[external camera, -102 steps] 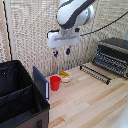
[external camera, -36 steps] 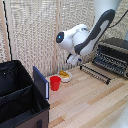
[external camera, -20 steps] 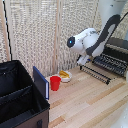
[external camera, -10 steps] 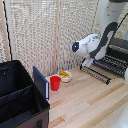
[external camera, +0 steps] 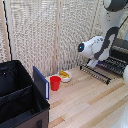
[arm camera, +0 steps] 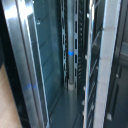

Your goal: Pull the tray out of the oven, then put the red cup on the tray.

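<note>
The red cup [external camera: 55,83] stands upright on the wooden table, left of the arm in the exterior view. The oven [external camera: 120,52] sits at the exterior view's right edge, its door [external camera: 96,73] folded down flat with the bar handle toward the cup. Dark ribbed bars of the tray [external camera: 116,64] show at the oven's mouth. My gripper [external camera: 93,63] hangs low over the door, just in front of the oven opening. The wrist view is filled with close, blurred metal bars [arm camera: 75,50] and glassy panels. No fingers show clearly there, so open or shut is unclear.
A white bowl with yellow contents [external camera: 64,76] sits just behind the red cup. A big black bin [external camera: 20,97] with a blue panel [external camera: 41,82] fills the exterior view's left. A slatted screen [external camera: 45,35] backs the table.
The arm has swung from above the cup toward the exterior view's right and dropped low, bringing the gripper down to the oven's front. The cup and bowl have not moved.
</note>
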You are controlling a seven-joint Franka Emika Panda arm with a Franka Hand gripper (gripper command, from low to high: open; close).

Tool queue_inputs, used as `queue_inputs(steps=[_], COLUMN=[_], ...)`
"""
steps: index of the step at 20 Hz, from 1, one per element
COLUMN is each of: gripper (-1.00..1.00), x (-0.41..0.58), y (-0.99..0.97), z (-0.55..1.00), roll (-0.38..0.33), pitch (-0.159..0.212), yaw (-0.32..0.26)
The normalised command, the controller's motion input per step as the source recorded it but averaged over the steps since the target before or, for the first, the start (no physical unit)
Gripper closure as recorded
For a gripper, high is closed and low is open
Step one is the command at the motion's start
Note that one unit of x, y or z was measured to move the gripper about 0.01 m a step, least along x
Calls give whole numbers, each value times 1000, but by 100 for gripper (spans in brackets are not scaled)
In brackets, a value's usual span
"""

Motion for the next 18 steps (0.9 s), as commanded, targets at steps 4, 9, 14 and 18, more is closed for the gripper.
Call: queue_inputs(steps=[4,9,14,18], gripper=[100,100,100,100], x=[84,11,-9,-3], y=[-366,-105,0,0], z=[0,-5,0,23], roll=[100,39,-10,7], pitch=[35,4,-2,-12], yaw=[0,0,-2,-39])
